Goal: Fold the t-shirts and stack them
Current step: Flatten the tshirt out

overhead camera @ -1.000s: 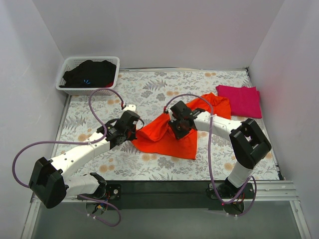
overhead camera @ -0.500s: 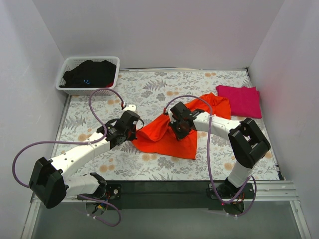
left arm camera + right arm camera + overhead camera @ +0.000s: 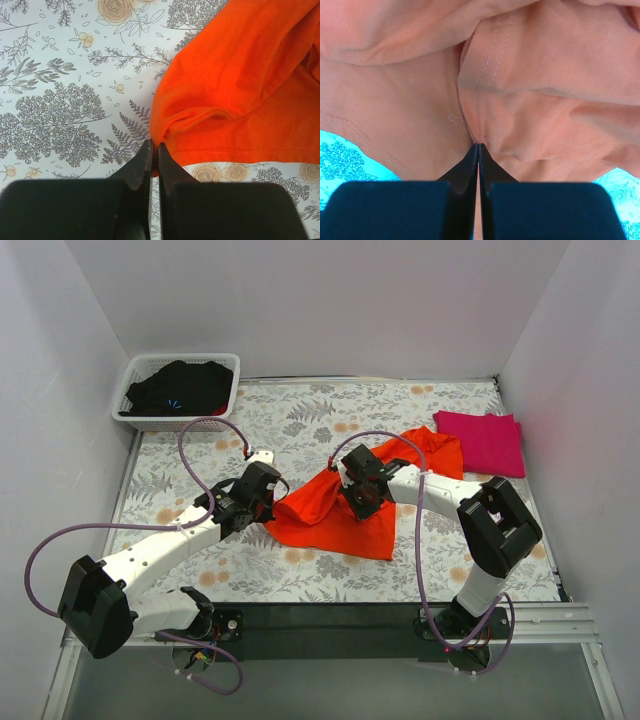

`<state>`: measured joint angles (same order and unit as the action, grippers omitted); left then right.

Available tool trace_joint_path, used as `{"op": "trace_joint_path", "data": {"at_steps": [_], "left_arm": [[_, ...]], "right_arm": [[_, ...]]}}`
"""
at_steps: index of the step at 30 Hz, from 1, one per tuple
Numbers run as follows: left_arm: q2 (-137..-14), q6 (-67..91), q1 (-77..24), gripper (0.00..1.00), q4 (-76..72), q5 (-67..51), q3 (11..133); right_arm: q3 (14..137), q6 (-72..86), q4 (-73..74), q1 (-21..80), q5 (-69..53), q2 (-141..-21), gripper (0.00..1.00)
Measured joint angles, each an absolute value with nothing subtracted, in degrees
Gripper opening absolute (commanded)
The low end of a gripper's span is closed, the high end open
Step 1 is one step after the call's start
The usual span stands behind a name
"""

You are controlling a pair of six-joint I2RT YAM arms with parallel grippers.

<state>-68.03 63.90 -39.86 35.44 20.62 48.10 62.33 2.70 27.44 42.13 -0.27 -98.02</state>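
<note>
Where it bunches, soft orange t-shirt (image 3: 322,525), creased

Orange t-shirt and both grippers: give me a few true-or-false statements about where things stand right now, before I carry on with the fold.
1. The left gripper is shut on an edge of the bright orange cloth t-shirt. True.
2. The right gripper hangs open above that shirt. False: it is shut, pinching a fold beside a stitched seam.
3. The magenta-pink t-shirt lies folded at the far right of the floral-patterned table. True.
4. The orange shirt is stacked on the magenta one. False: it lies rumpled mid-table, not on top of it.
5. The white plastic basket at the far left is empty. False: it holds dark clothing.
</note>
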Motion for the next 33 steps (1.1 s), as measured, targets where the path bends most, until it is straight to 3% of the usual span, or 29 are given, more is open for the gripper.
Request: {"op": "trace_joint_path", "data": {"at_steps": [11, 19, 20, 24, 33], "left_arm": [[-68.03, 63.90, -39.83, 0.00, 35.33, 20.36, 48.10], [-68.03, 63.92, -39.83, 0.00, 35.31, 20.34, 48.10], [-68.03, 63.90, -39.83, 0.00, 35.31, 20.34, 48.10], [-68.03, 63.92, -39.83, 0.00, 35.31, 20.34, 48.10], [-68.45, 62.96, -38.54, 0.00, 34.26, 20.73, 48.51]], "right_arm": [[62.06, 2.70, 27.14, 43.33, -0.43, -100.12, 0.18], [62.06, 2.74, 27.07, 44.40, 2.26, -100.14, 0.21], [62.06, 2.74, 27.05, 44.56, 2.66, -100.12, 0.20], [62.06, 2.50, 27.07, 44.71, 4.47, -100.14, 0.01], [63.92, 2.55, 30.06, 44.18, 17.30, -98.65, 0.01]]}}
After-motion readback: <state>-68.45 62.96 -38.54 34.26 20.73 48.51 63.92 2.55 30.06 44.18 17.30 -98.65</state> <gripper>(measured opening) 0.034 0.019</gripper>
